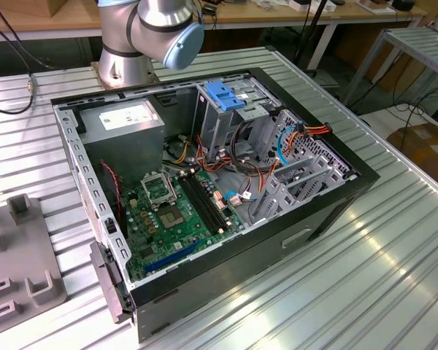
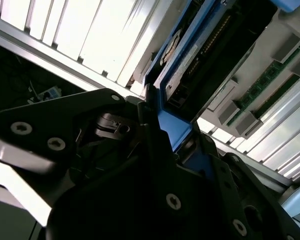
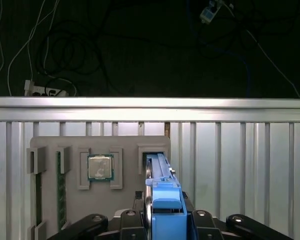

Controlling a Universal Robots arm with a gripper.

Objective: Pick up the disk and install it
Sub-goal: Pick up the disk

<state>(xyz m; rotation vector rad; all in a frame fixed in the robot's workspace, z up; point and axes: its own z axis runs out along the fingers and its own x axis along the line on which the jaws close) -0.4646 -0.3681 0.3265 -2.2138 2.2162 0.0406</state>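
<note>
The disk (image 3: 157, 167) stands on edge, a thin silver-grey slab with a bright blue carrier frame (image 3: 166, 207) at its near end. My gripper (image 3: 162, 222) is shut on that blue end, with black fingers on either side. The disk's far end reaches a slot in the grey fixture plate (image 3: 125, 192); I cannot tell whether it still rests there. In the second wrist view the disk (image 2: 190, 60) shows its labelled face and connector, with the blue frame (image 2: 172, 127) clamped in the gripper (image 2: 172, 137).
The fixture plate also carries a processor chip (image 3: 100, 166) and a green memory stick (image 3: 61, 190). In the exterior view an open computer case (image 1: 328, 211) lies on the slatted metal table (image 1: 394, 262), with a motherboard (image 1: 175, 211) and a blue-topped drive cage (image 1: 226, 98) inside.
</note>
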